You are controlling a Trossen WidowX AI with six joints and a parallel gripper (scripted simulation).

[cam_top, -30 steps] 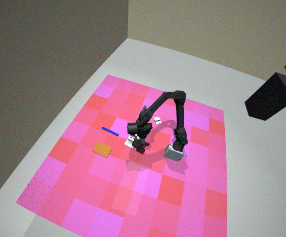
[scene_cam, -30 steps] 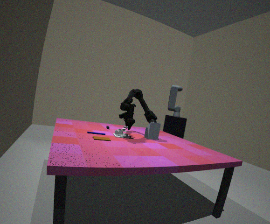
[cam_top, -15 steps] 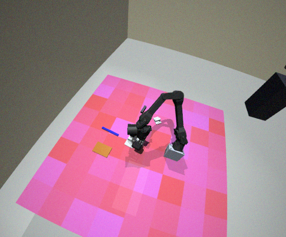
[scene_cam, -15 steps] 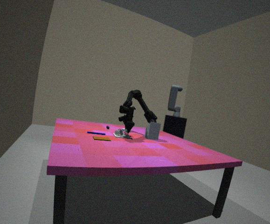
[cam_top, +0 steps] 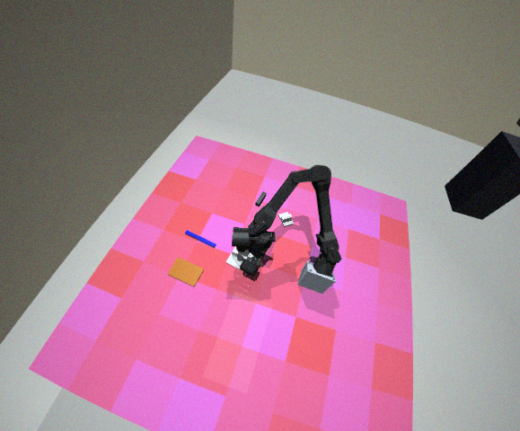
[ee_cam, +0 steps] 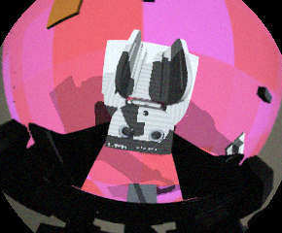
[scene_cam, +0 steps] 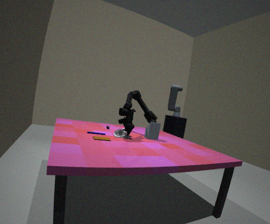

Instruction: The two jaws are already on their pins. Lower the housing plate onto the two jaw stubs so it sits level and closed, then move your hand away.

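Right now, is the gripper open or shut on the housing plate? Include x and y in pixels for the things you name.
Shut on the housing plate (ee_cam: pixel 143 116): the gripper's fingers flank the plate on both sides in the wrist view.
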